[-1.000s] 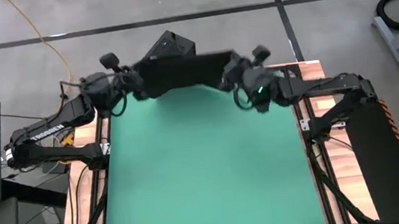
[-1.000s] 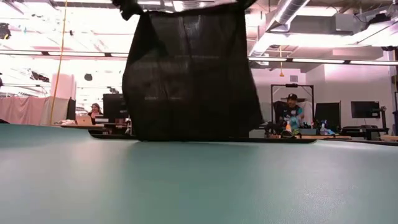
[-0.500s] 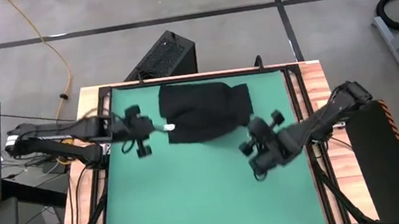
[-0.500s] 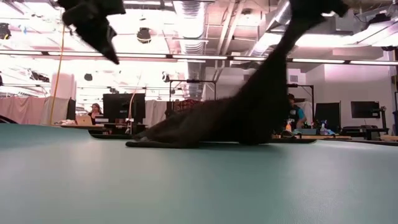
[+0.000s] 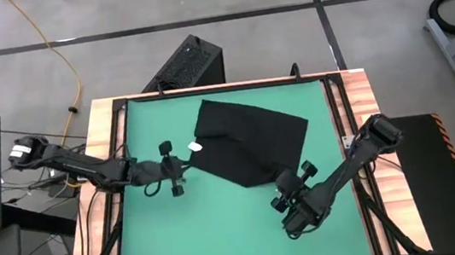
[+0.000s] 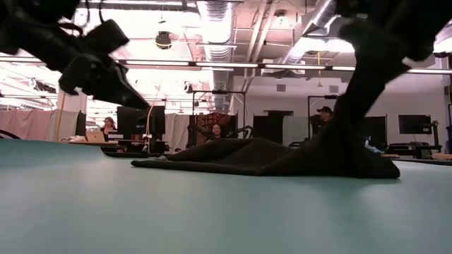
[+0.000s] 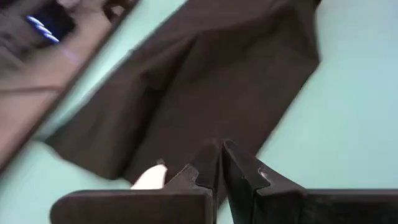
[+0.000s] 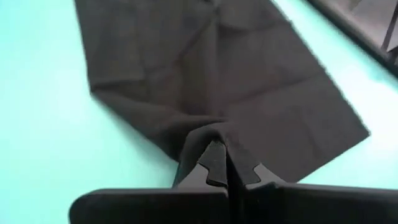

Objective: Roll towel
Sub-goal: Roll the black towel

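The black towel (image 5: 251, 146) lies spread as a slanted square on the far half of the green mat (image 5: 222, 231). Its small white tag (image 5: 195, 146) sits at its left corner. My left gripper (image 5: 185, 158) is shut just left of that corner. In the low view the left gripper (image 6: 141, 102) stands above the mat, with no cloth running up to it. Its wrist view shows the left gripper (image 7: 221, 152) over the corner beside the tag (image 7: 149, 178). My right gripper (image 5: 280, 183) is shut on the towel's near corner. My right gripper pinches the towel's near corner (image 8: 211, 134) between its two shut fingers, the cloth bunched there in a fold. The fingers come slanting down from the table's near right side. The low view shows a strip of cloth (image 6: 353, 106) rising fairly taut to the gripper. The rest lies on the mat.
The near half of the mat is bare green. Wooden table borders with black rails (image 5: 352, 87) run along both sides. A black box (image 5: 190, 59) stands on the floor beyond the far edge. People sit at desks (image 6: 325, 116) in the room behind.
Both grippers have come down from high over the far edge toward the near edge. The towel hung spread between them and now lies on the mat. Its tag corner has dropped free of my left gripper. My right gripper has drawn its corner nearer, spreading the cloth out.
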{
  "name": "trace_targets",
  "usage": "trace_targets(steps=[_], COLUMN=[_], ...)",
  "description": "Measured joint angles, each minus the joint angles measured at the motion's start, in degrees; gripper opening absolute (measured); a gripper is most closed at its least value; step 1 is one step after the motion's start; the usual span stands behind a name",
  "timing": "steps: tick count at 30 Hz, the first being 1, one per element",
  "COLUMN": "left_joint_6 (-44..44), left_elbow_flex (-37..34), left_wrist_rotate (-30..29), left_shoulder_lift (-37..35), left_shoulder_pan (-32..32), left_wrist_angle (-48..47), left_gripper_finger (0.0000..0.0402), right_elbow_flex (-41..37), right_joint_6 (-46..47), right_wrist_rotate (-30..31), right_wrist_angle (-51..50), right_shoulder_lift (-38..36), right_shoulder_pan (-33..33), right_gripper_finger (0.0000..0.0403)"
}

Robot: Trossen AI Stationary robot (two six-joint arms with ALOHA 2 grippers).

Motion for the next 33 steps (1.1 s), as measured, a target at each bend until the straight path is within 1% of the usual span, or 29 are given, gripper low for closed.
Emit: trace_targets(steps=[3, 5, 6, 11, 15, 19, 23, 25, 29, 31, 33], left_joint_6=[-0.2, 2.3, 3.5, 9.2, 10.9, 11.9, 13.2, 13.6, 13.9, 13.1, 13.0], left_elbow_flex=[-0.1, -0.1, 0.0, 0.1, 0.1, 0.2, 0.2, 0.9, 4.5, 6.3, 8.3], left_wrist_rotate=[11.0, 15.2, 16.2, 18.7, 21.8, 21.9, 20.7, 21.1, 24.6, 26.9, 27.9], left_shoulder_lift=[0.1, 0.0, 0.0, 0.0, 2.2, 7.8, 14.4, 17.6, 24.5, 28.0, 30.9], left_shoulder_pan=[5.7, 8.3, 9.2, 12.7, 15.2, 16.9, 18.7, 19.7, 21.7, 21.7, 21.7], left_wrist_angle=[-0.3, 0.6, 0.7, 0.5, 1.5, 5.2, 11.1, 13.3, 12.6, 11.4, 10.2], left_gripper_finger=[0.0036, 0.0052, 0.006, 0.0098, 0.0109, 0.011, 0.011, 0.011, 0.011, 0.011, 0.011], right_elbow_flex=[0.0, 0.0, 0.0, -0.1, -0.1, -0.2, -0.2, -0.2, -0.2, -0.2, -0.2], right_joint_6=[-5.2, -9.4, -11.0, -14.5, -14.3, -14.2, -11.1, -9.9, -8.6, -8.3, -8.2], right_wrist_rotate=[-2.7, -5.1, -6.2, -10.3, -11.7, -11.8, -11.8, -11.9, -11.9, -11.9, -11.9], right_wrist_angle=[4.5, 8.2, 9.9, 15.8, 17.9, 19.2, 19.2, 19.2, 19.3, 19.3, 19.3], right_shoulder_lift=[2.1, 3.3, 3.8, 5.2, 5.1, 5.1, 5.1, 5.1, 5.1, 5.1, 5.1], right_shoulder_pan=[0.2, 0.8, 1.3, 4.2, 7.4, 11.0, 13.7, 14.8, 15.8, 15.9, 15.8], right_gripper_finger=[0.0005, 0.0005, 0.0005, 0.0005, 0.0005, 0.0005, 0.0005, 0.0005, 0.0005, 0.0005, 0.0005])
